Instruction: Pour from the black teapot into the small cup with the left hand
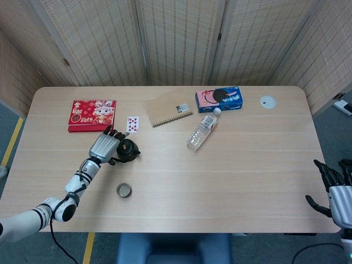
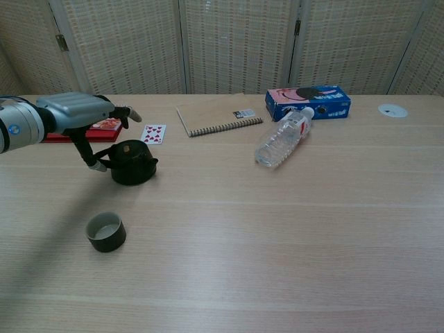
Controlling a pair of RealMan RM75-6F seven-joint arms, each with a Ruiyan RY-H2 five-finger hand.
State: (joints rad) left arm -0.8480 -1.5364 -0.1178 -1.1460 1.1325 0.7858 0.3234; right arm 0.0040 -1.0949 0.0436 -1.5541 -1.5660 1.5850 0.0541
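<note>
The black teapot [image 2: 132, 162] stands upright on the table [image 2: 291, 236], left of centre, near the playing card [image 2: 153, 133] that lies just beyond it. The left hand [image 2: 76, 114] grips its handle from the left, fingers [image 2: 125, 111] reaching over the lid. The small cup [image 2: 105, 231] sits nearer the front edge, well apart from the teapot. Farther right lie a notebook [image 2: 216, 118], a tipped water bottle [image 2: 281, 138] and a cookie box [image 2: 308, 101]. The right hand [image 1: 334, 187] hovers off the table's right near corner, fingers spread, holding nothing.
</note>
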